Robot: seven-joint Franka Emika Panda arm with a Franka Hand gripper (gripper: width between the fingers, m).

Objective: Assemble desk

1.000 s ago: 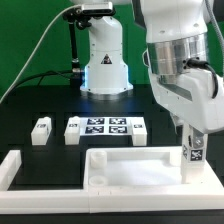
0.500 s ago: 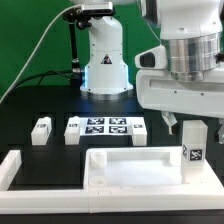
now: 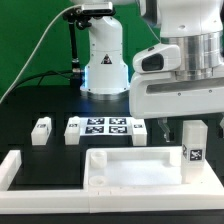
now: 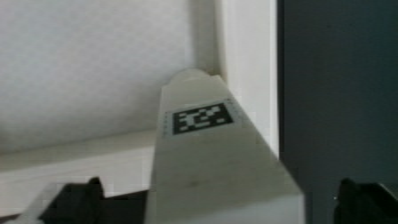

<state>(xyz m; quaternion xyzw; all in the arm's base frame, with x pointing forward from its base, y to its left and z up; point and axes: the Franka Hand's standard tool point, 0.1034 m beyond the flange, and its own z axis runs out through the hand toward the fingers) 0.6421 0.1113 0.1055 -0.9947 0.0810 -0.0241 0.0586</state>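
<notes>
Tool (image 4: 222,198) hovers over an upright desk leg (image 3: 193,148), fingers spread apart and gripping nothing.
The wrist points straight down at the leg, which stands at the desk top's (image 3: 130,158) corner on the exterior view's right. A second leg (image 3: 41,131) sits on the table (image 3: 30,108) near the marker board (image 3: 105,128).
</notes>
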